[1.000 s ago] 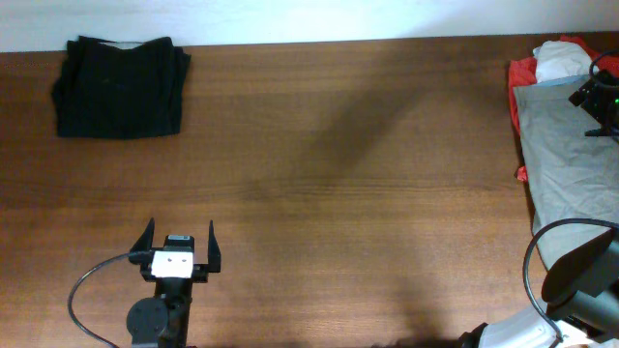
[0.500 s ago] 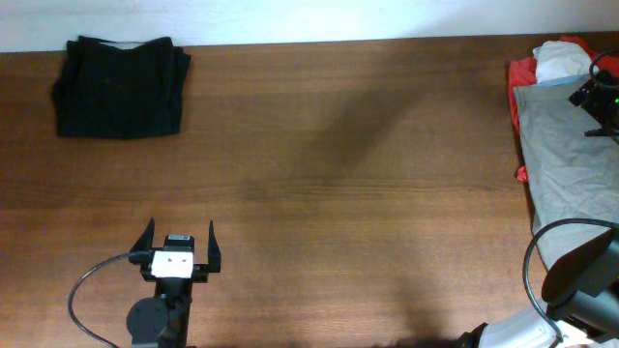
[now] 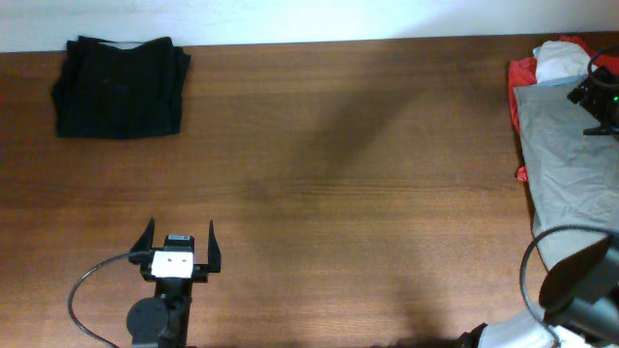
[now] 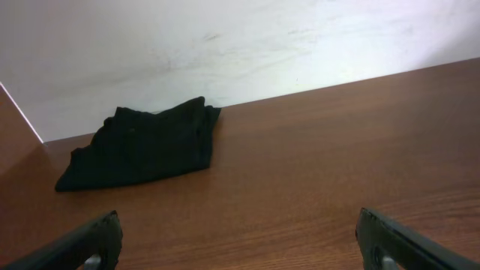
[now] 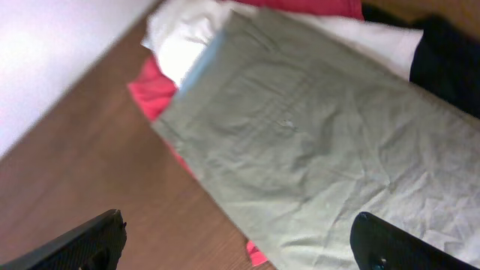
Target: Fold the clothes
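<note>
A plain black garment [image 3: 121,87] lies folded at the table's far left corner; it also shows in the left wrist view [image 4: 142,146] near the wall. My left gripper [image 3: 180,240] is open and empty over bare table, well in front of it [image 4: 240,244]. At the right edge lies a pile: a grey garment [image 3: 566,164] spread on top, with red [image 3: 522,72] and white [image 3: 559,60] fabric under it. My right gripper [image 5: 240,240] is open and empty above the grey garment's [image 5: 315,142] left edge. Its wrist [image 3: 602,97] shows in the overhead view.
The wooden table [image 3: 368,193] spans the view, with a white wall behind it. In the right wrist view, red [image 5: 154,86], white [image 5: 184,41] and some black fabric [image 5: 450,60] lie around the grey garment. The right arm's base and cable [image 3: 571,280] are at the front right corner.
The lower part of the right arm at the front right corner has shifted slightly. The garments and the left arm have not moved.
</note>
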Robot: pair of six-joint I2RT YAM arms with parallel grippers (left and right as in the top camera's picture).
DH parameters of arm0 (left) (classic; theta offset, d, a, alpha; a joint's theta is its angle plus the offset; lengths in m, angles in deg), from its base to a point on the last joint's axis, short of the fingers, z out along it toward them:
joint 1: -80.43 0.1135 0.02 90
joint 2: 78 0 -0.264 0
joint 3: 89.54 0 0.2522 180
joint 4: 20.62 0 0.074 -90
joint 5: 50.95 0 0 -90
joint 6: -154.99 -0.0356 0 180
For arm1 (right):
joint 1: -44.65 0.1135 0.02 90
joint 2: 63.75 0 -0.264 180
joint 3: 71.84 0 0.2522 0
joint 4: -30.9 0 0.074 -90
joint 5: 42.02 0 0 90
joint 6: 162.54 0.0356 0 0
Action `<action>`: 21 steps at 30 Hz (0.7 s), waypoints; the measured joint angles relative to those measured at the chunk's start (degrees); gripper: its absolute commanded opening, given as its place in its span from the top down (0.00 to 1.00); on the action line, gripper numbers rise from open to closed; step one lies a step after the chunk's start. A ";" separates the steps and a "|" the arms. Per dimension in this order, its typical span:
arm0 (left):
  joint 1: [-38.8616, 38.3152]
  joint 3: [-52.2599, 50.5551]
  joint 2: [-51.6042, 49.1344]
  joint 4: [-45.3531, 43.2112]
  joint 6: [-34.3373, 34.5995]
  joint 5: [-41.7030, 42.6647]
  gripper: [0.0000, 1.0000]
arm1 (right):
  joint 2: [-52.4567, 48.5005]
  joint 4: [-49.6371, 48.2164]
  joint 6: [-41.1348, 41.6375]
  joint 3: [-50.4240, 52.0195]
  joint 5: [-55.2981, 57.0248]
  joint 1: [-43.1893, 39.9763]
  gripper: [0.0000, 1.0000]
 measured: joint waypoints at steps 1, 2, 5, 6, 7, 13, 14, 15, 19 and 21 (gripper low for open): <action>0.00 0.00 0.00 0.00 0.02 0.00 0.01 | 1.92 0.02 0.00 0.07 0.00 0.66 0.01; 0.00 0.00 0.00 0.00 0.02 0.00 0.01 | 4.42 0.04 0.00 0.11 0.02 1.46 0.01; 0.00 0.00 0.00 0.00 0.02 0.00 0.01 | 14.82 -0.11 0.02 0.13 0.00 5.60 0.01; 0.00 0.00 0.00 0.00 0.02 0.00 0.01 | 19.37 -0.20 0.00 0.13 0.00 7.78 0.01; 0.00 0.00 0.00 0.00 0.02 -0.02 0.01 | 22.05 -0.17 0.02 0.11 -0.02 9.27 0.01; 0.00 0.00 0.00 0.00 0.00 -0.02 0.01 | 41.11 -0.20 0.02 -0.17 -0.20 18.25 0.01; 0.00 0.00 0.00 0.02 0.02 -0.02 0.01 | 43.71 -0.20 0.02 -0.20 -0.13 18.34 0.01; 0.00 0.00 0.00 0.02 0.02 -0.02 0.01 | 45.79 -0.22 0.02 -0.26 0.00 18.38 0.01; 0.00 0.00 0.00 0.02 0.00 -0.02 0.01 | 51.36 1.60 -0.02 -0.24 0.00 18.38 0.01; -0.02 0.00 0.00 0.00 0.02 -0.02 0.01 | 54.49 3.96 0.04 1.55 0.02 18.38 0.02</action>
